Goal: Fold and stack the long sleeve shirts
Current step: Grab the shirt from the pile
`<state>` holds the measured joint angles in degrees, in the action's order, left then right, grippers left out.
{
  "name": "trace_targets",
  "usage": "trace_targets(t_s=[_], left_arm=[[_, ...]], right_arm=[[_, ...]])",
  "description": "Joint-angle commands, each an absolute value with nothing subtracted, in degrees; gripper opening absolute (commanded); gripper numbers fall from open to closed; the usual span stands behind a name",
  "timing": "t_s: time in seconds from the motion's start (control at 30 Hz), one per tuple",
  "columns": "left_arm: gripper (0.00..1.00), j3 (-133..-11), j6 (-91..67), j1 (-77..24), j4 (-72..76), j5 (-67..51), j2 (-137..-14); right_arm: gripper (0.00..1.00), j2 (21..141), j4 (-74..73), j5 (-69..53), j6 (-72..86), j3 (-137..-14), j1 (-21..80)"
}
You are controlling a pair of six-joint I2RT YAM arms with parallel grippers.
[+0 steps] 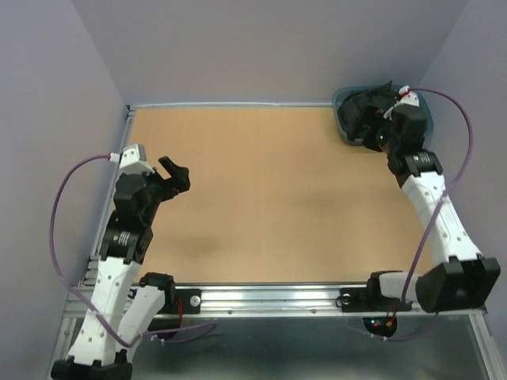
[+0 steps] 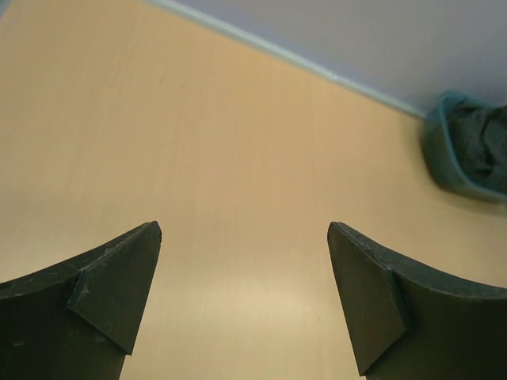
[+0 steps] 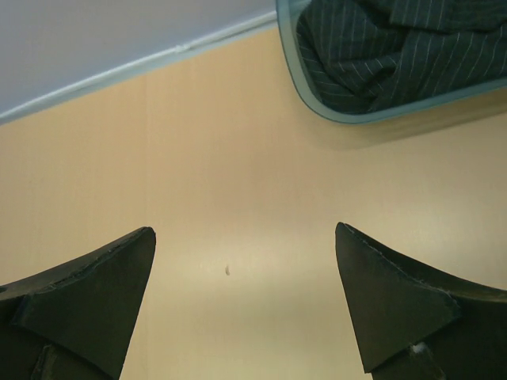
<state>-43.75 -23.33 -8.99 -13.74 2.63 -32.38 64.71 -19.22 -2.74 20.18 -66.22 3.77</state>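
The long sleeve shirts point(image 3: 396, 55) lie bunched in a heap, dark pinstriped cloth with no fold in it, so I judge the task barely begun. I cannot tell how many are in the heap.

The table point(image 1: 261, 198) carries no shirt on its wood: nothing is spread out, nothing is folded, and there is no stack. The tub point(image 1: 342, 127) stands at the far right corner and holds all the cloth, some of it rising above the rim.

My right gripper point(image 3: 245, 233) hangs near the tub's near edge with its jaws wide apart and only bare wood between them. It touches no cloth. My left gripper point(image 1: 176, 172) hangs over the left side of the table, well apart from the tub, jaws also wide and empty.

Everything is left to do: lift a shirt out, lay it flat, fold the sleeves and body, then stack it.
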Motion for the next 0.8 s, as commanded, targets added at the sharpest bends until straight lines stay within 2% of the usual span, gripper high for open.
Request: trace_targets(t_s=[0.0, 0.1, 0.2, 0.4, 0.53, 0.77], left_arm=[[0.99, -47.5, -23.7, -9.0, -14.1, 0.3, -39.1], [0.99, -49.6, -21.1, -8.9, -13.8, -1.8, -46.3], [0.99, -51.1, -19.9, -8.9, -13.4, -3.0, -50.5], [0.99, -52.2, -18.3, -8.9, -7.0, -4.2, -57.6], [0.99, -50.7, -17.3, -8.9, -3.6, -4.7, -60.3], [0.99, -46.0, -15.7, -8.9, -0.3, -7.1, -62.8]], right_arm=[[1.00, 76.0, -28.5, 5.0, 22.9, -79.5, 3.6], [1.00, 85.7, -28.9, 10.2, 22.3, -87.4, 3.5], [1.00, 88.4, -29.9, 11.1, 21.0, -89.3, 3.5], [1.00, 96.9, -30.2, 24.5, 20.5, -94.5, 2.6], [1.00, 103.8, -30.1, 21.8, 20.2, -102.5, 0.6], [1.00, 122.0, -30.1, 24.0, 18.5, -120.0, -1.4]])
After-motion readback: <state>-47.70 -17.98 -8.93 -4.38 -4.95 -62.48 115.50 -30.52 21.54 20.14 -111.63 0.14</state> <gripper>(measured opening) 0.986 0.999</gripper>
